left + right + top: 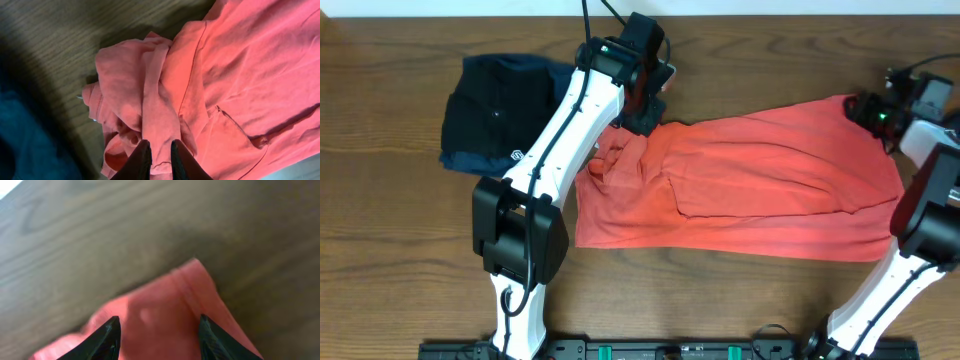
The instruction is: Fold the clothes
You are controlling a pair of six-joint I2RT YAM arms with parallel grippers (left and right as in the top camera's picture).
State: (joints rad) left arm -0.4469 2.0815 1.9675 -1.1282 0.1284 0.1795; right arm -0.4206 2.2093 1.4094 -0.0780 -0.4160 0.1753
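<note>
The clothes, a coral-red T-shirt (760, 180), lie spread across the table's middle, bunched and wrinkled at the left end. My left gripper (642, 118) sits at the shirt's upper left corner. In the left wrist view its gripper (160, 145) is slightly open above the red fabric (150, 85), holding nothing. My right gripper (865, 108) hovers at the shirt's upper right corner. In the right wrist view its gripper (159, 320) stands open, jaws wide apart over the hemmed corner of the shirt (192, 282), not pinching it.
A folded dark navy and black pile (500, 115) lies at the back left, just beside the left arm, and shows as a dark mass (20, 135) in the left wrist view. Bare wood table (720, 300) runs along the front.
</note>
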